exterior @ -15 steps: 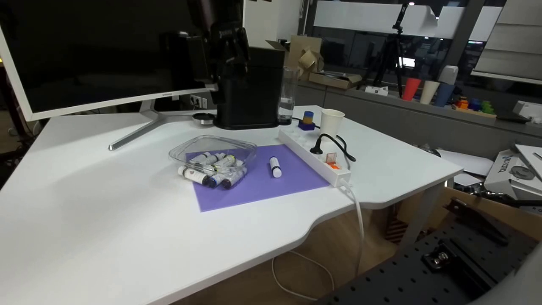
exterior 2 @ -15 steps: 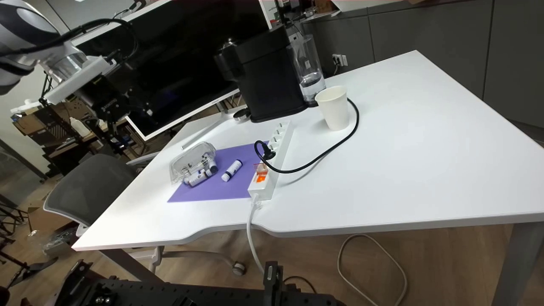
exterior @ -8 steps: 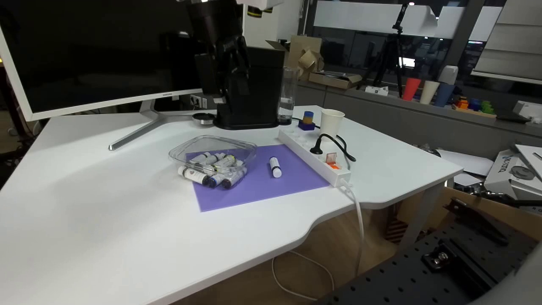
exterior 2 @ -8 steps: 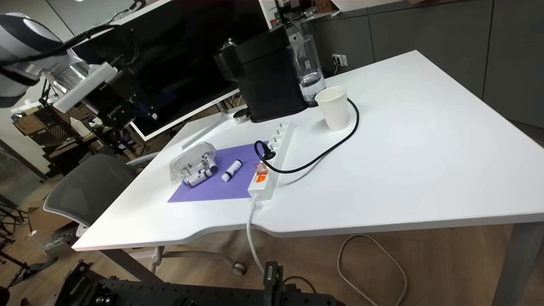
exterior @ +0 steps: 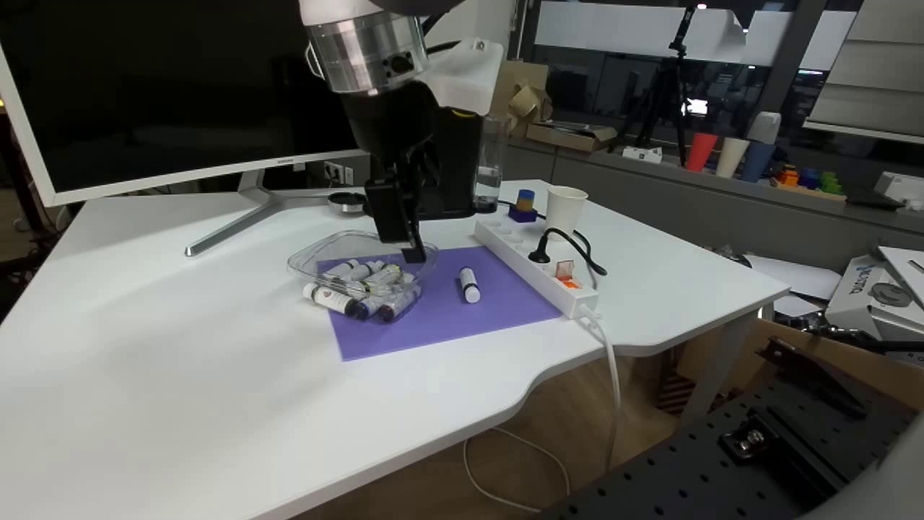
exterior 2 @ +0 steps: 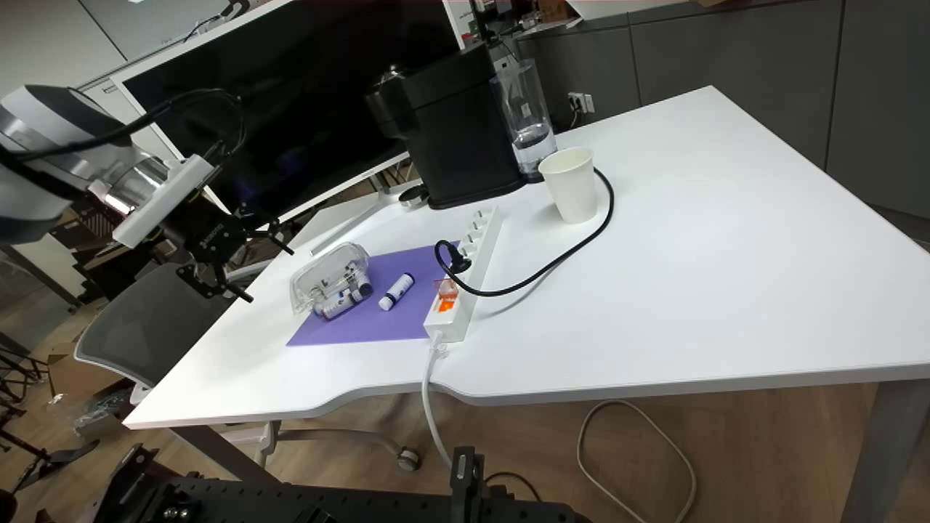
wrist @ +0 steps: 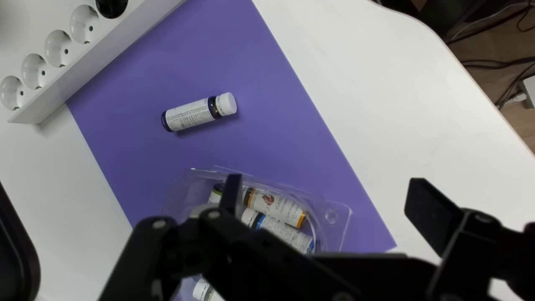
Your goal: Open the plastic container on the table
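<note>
The see-through plastic container (exterior: 339, 249) lies at the left edge of the purple mat on the white table (exterior: 180, 404). It also shows in an exterior view (exterior 2: 320, 272) and in the wrist view (wrist: 330, 213). Several white-labelled vials show through it; I cannot tell whether a lid is on it. My gripper (exterior 2: 270, 275) is open and empty, above and beside the container. In the wrist view the gripper (wrist: 326, 180) has one finger over the container, hiding part of it, and the other over bare table.
A purple mat (exterior: 433, 332) carries a lone white-and-dark vial (exterior: 469, 284). A white power strip (exterior 2: 481, 243) with a black plug and cable lies along it. A paper cup (exterior 2: 570, 185), a black machine (exterior 2: 458, 127) and a large monitor (exterior: 180, 94) stand behind.
The arm has come down toward the container and slightly to the right in both exterior views. The fingers now show clearly spread. The container and vials have not moved.
</note>
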`<action>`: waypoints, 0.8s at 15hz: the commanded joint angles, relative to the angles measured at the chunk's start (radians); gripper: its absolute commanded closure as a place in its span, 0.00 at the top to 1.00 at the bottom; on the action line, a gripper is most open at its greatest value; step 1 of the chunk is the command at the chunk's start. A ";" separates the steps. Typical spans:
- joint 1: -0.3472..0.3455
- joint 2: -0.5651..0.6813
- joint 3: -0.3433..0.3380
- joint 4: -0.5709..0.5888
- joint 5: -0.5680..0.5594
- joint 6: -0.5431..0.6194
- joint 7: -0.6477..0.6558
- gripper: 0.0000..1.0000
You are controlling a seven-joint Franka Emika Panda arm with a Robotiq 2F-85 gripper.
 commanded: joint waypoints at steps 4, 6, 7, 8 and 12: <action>0.011 0.015 -0.037 -0.050 -0.245 0.065 0.217 1.00; 0.016 0.036 -0.044 -0.048 -0.366 0.089 0.348 1.00; 0.007 0.027 -0.032 -0.039 -0.276 0.064 0.225 1.00; 0.007 0.033 -0.032 -0.041 -0.289 0.069 0.241 1.00; 0.008 0.036 -0.032 -0.041 -0.285 0.069 0.233 1.00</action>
